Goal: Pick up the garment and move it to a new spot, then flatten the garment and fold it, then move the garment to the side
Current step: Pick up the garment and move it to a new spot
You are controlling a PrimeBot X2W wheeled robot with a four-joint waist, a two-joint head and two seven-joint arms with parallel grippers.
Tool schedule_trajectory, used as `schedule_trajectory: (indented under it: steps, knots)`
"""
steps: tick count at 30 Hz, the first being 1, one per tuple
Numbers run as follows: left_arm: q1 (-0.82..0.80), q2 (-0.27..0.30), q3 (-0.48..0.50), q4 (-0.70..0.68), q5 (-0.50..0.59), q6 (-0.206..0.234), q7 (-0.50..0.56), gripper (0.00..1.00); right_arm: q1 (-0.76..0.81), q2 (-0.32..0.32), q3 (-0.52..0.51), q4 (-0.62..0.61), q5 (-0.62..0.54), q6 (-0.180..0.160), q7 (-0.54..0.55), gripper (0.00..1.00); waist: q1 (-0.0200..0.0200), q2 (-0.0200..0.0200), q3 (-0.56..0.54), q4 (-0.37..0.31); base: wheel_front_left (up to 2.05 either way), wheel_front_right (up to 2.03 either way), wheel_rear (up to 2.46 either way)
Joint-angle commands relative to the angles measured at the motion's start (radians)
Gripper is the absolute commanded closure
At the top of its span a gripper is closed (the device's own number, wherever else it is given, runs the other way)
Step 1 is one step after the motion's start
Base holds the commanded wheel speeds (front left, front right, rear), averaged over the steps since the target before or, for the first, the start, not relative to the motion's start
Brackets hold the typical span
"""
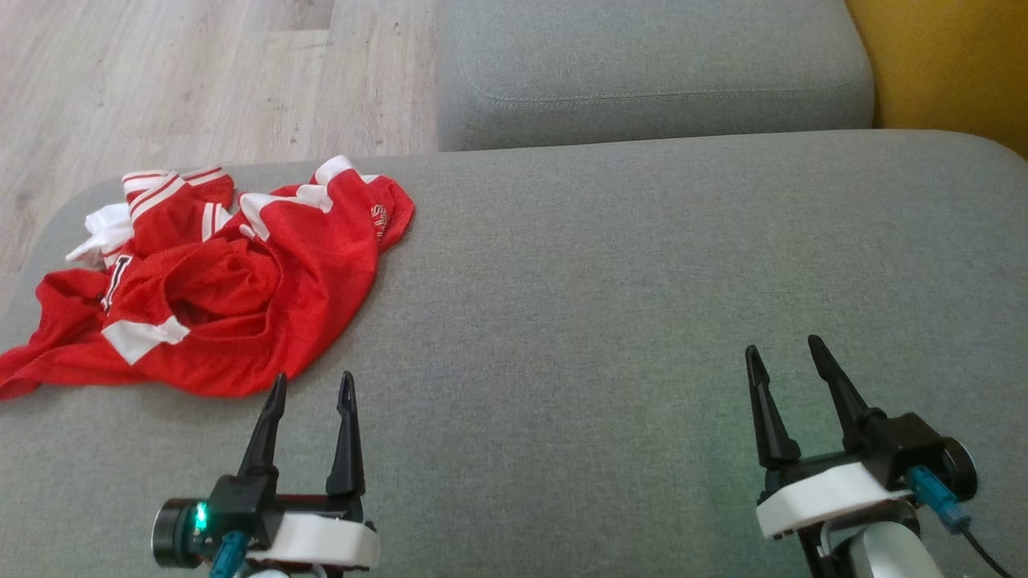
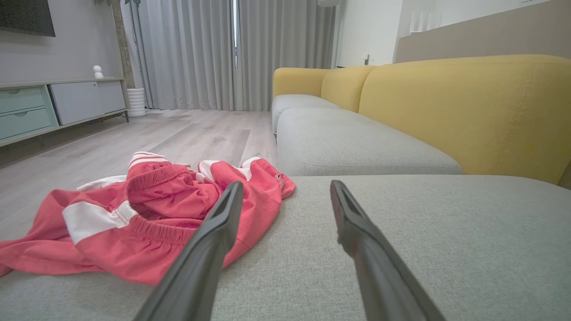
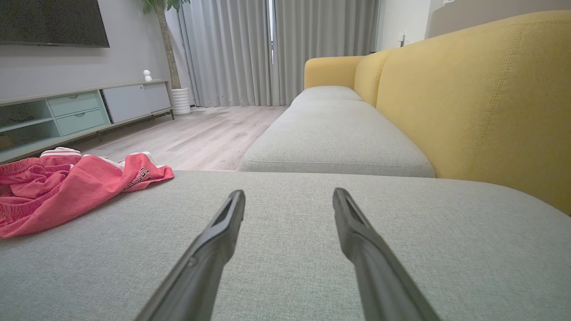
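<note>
A second grey seat cushion (image 1: 642,72) is seen beyond both claws. A yellow backrest (image 1: 948,64) is seen ahead and to the right of the right claw (image 1: 783,345), and wooden floor (image 1: 201,80) ahead and to the left of the left claw (image 1: 313,376). Both claws are held over a broad grey cushion (image 1: 610,305), each with its fingers spread apart. The garment (image 1: 241,297), red with white bands and dark lettering, is crumpled in a heap on this cushion. Its near edge is just ahead of the left claw's left fingertip, and it is well apart from the right claw, to that claw's left.
</note>
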Motion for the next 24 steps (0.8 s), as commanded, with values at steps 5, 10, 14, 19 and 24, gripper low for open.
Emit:
schedule_trajectory:
  steps: [5, 10, 14, 19, 24]
  knots:
    - [-0.054, 0.006, 0.028, -0.02, -0.007, 0.013, -0.012, 0.0, -0.05, -0.009, 0.014, -0.026, -0.006, -0.001, -0.011, 0.0, 0.0, 0.0, 0.005, 0.006, 0.0, 0.0, 0.0]
    - [-0.059, 0.006, 0.028, -0.015, -0.007, 0.019, -0.012, 0.0, -0.041, -0.009, 0.012, -0.025, -0.006, -0.001, -0.011, 0.0, 0.0, 0.0, 0.009, 0.045, 0.0, 0.0, 0.0]
    - [-0.063, 0.006, 0.031, -0.014, 0.001, 0.022, -0.012, 0.0, -0.037, -0.009, 0.008, -0.026, -0.003, -0.001, -0.011, 0.0, 0.0, 0.0, 0.016, 0.115, 0.0, 0.0, 0.0]
    - [-0.061, 0.006, 0.049, -0.014, 0.008, 0.025, -0.012, 0.0, -0.034, -0.009, 0.014, -0.025, 0.006, -0.001, -0.011, 0.0, 0.0, 0.0, 0.022, 0.229, 0.0, 0.0, 0.0]
    - [-0.05, 0.006, 0.077, -0.021, 0.011, 0.029, -0.012, 0.0, -0.038, -0.009, 0.021, -0.025, 0.013, -0.001, -0.011, 0.0, 0.0, 0.0, 0.029, 0.34, 0.0, 0.0, 0.0]
